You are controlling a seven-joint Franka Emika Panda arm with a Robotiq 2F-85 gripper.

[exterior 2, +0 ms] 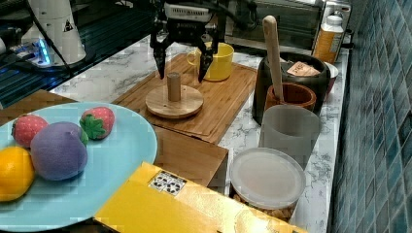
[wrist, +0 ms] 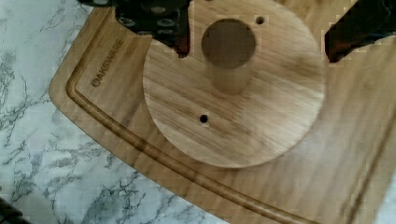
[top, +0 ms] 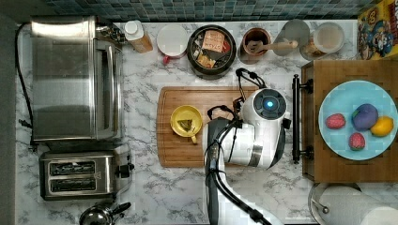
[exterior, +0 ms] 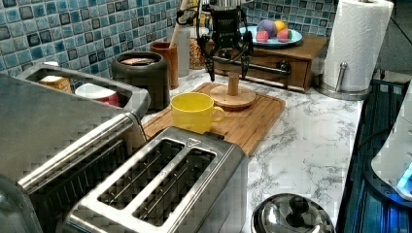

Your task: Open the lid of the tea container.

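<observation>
tea container (top: 211, 50): at the back of the desk, already uncovered, packets showing
lid (exterior 2: 174, 100): flat on cutting board (exterior 2: 228, 104), knob up
gripper (exterior 2: 182, 72): fingers spread wide, empty, straddling knob
step: lowering around knob; next likely grasp it

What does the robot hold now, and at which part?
Nothing is held. The gripper hangs open above the wooden lid, its jaws apart on either side of the knob, not touching it.

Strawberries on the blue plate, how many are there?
2. One strawberry lies at the top view's left edge of the blue plate; the other strawberry sits lower, below the purple fruit.
</observation>
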